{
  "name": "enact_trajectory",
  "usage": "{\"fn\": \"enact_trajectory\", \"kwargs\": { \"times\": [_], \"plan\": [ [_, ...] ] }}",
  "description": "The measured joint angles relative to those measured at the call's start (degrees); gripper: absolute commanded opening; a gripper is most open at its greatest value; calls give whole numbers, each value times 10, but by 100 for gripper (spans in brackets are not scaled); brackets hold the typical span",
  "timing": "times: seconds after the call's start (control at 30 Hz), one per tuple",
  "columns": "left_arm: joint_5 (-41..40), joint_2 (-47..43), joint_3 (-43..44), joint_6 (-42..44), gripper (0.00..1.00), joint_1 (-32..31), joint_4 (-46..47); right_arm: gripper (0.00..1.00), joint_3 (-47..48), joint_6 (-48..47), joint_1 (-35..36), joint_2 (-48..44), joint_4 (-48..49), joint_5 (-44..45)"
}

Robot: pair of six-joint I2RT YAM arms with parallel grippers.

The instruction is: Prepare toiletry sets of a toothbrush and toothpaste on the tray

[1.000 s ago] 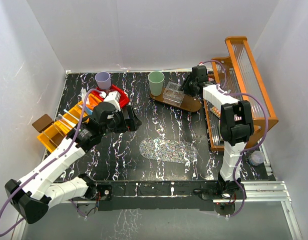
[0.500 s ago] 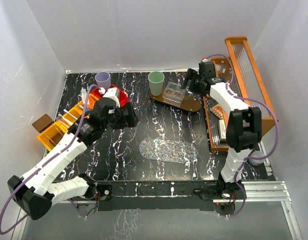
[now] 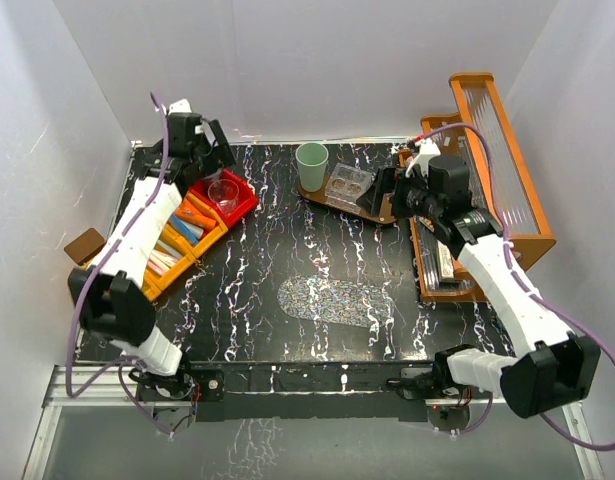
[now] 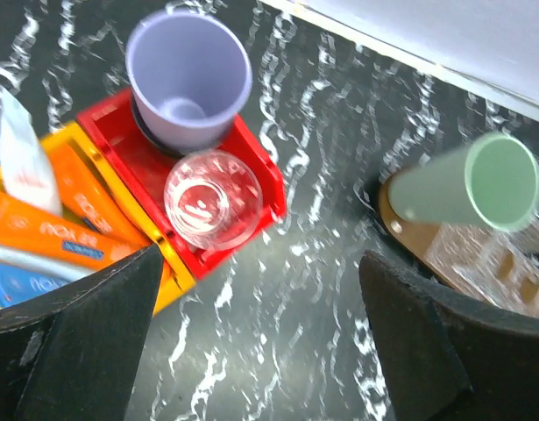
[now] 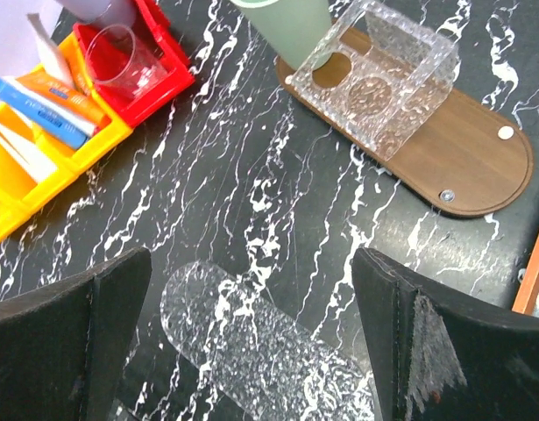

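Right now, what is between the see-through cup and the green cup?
Only bare black table beyond the red bin wall. The left wrist view shows the clear glass and green cup plainly.

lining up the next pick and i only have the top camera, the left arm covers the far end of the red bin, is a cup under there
observer: yes, a lilac cup stands upright at the far end of the red bin, empty
operator: touching the clear glass
observer: the left wrist shows the clear glass right beside it; contact i cannot tell
operator: anything in the holder on the tray
observer: no, the right wrist shows the clear holder with its round holes empty, the green cup beside it on the wooden tray
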Motion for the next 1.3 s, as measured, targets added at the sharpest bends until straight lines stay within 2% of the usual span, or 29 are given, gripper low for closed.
{"fn": "enact_trajectory", "kwargs": {
  "times": [0.17, 0.3, 0.57, 0.73, 1.07, 1.2, 1.3],
  "plan": [
    [-79, 114, 105, 23, 80, 15, -4, 98, -45, -2, 0, -51, 8, -26],
    [-134, 184, 163, 42, 62, 26, -8, 98, -54, -3, 0, -68, 14, -35],
    [-173, 272, 226, 70, 38, 50, -22, 98, -73, -7, 0, -91, 20, -36],
    [-170, 298, 234, 71, 32, 58, -33, 98, -82, -7, 0, -92, 22, -36],
    [-157, 324, 264, 63, 6, 64, -56, 98, -82, -6, 0, -93, 22, -36],
    [-154, 324, 279, 62, 0, 64, -69, 98, -82, -5, 0, -93, 22, -36],
    [-154, 324, 301, 63, 0, 65, -82, 98, -82, -4, 0, -93, 22, -36]
  ]
}}
